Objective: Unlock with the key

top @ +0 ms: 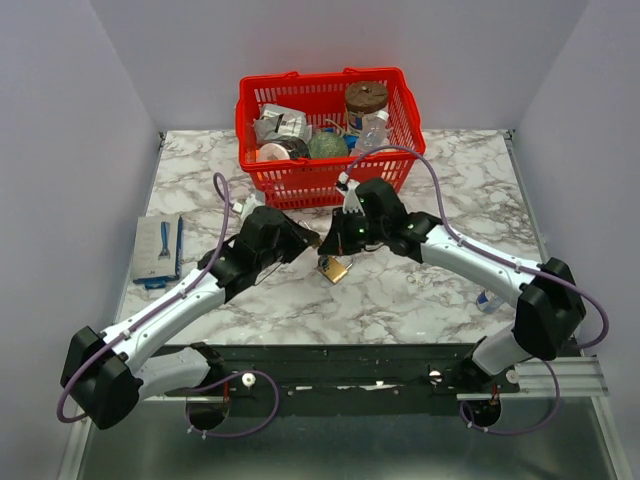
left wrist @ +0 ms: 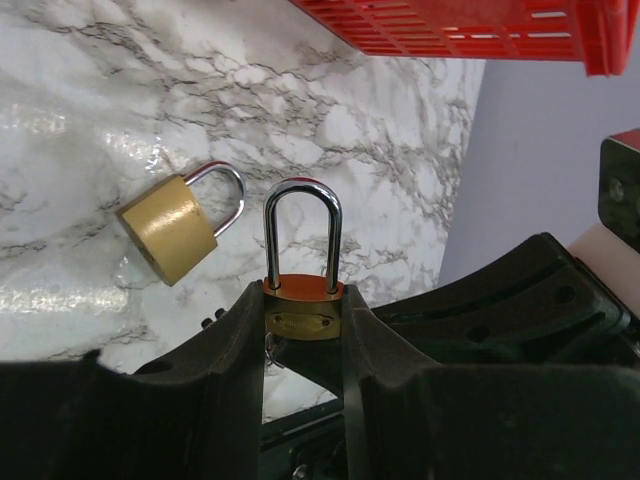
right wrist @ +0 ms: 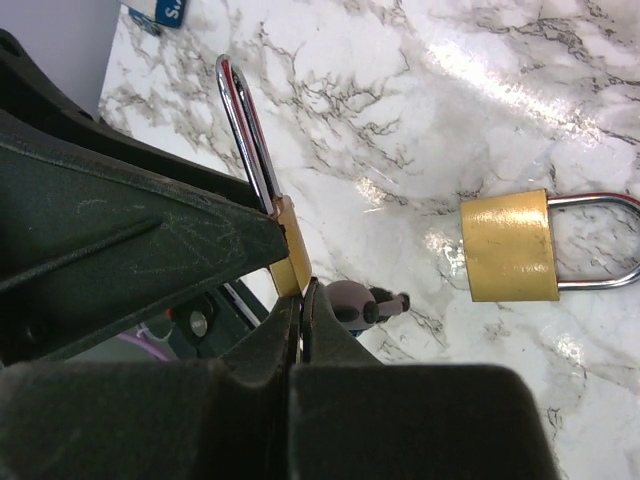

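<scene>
My left gripper (top: 312, 243) is shut on a brass padlock with a red top (left wrist: 303, 322) and holds it above the table, its steel shackle closed and pointing away. My right gripper (top: 337, 240) meets it from the right, its jaws pressed together right at the lock's underside (right wrist: 292, 255). A thin metal sliver of the key (right wrist: 300, 341) shows between them, and a bit of metal hangs under the lock body (left wrist: 270, 349). A second plain brass padlock (top: 334, 270) lies flat on the marble beneath, also seen in the wrist views (left wrist: 180, 228) (right wrist: 510, 245).
A red basket (top: 320, 182) full of items stands just behind both grippers. A grey tray with blue tools (top: 158, 250) lies at the left edge. A small object (top: 488, 300) sits by the right arm. Walls close in on both sides.
</scene>
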You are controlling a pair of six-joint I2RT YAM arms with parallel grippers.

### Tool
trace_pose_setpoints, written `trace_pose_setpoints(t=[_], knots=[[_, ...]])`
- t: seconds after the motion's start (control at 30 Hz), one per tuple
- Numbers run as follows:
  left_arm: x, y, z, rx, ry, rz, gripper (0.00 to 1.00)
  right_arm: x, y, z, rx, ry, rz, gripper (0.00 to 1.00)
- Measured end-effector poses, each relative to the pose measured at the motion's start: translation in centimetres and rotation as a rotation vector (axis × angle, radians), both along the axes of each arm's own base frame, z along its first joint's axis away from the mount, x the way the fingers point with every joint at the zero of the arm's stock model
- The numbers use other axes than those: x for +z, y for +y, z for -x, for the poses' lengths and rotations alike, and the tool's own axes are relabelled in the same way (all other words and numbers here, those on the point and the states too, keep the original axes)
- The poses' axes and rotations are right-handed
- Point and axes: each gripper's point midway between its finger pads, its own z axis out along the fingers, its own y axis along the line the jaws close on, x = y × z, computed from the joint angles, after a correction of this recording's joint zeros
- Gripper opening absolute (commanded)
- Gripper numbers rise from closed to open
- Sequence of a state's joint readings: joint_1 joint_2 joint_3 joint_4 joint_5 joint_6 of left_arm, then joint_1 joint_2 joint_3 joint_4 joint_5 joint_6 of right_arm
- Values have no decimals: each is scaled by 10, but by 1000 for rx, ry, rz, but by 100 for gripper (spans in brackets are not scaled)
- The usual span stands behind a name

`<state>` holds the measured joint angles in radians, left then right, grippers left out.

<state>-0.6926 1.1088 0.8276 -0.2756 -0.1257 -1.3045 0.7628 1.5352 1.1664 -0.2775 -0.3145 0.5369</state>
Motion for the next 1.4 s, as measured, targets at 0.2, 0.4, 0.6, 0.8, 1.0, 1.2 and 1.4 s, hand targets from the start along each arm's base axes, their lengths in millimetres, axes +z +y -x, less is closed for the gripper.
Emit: trace_pose_setpoints(t=[0.2, 0.4, 0.6, 0.8, 1.0, 1.2, 1.4], knots=[[17, -7, -1, -62, -103, 42, 0, 14, -5, -1, 32, -42, -73, 1], [26, -12, 0, -136, -164, 38, 0, 22, -10, -1, 62, -51, -155, 1], [39, -16, -1, -182, -223, 70, 0, 33, -14, -2, 88, -52, -248, 1], [44, -15, -1, -200, -251, 86, 0, 38, -13, -1, 112, -58, -289, 3], [42, -13, -1, -207, -242, 90, 0, 40, -13, 0, 123, -75, -288, 47], [21, 5, -10, -214, -187, 35, 0, 45, -22, 6, 122, -128, -291, 76], [8, 14, -10, -289, -189, -25, 0, 63, -32, 11, 113, -186, -315, 82]])
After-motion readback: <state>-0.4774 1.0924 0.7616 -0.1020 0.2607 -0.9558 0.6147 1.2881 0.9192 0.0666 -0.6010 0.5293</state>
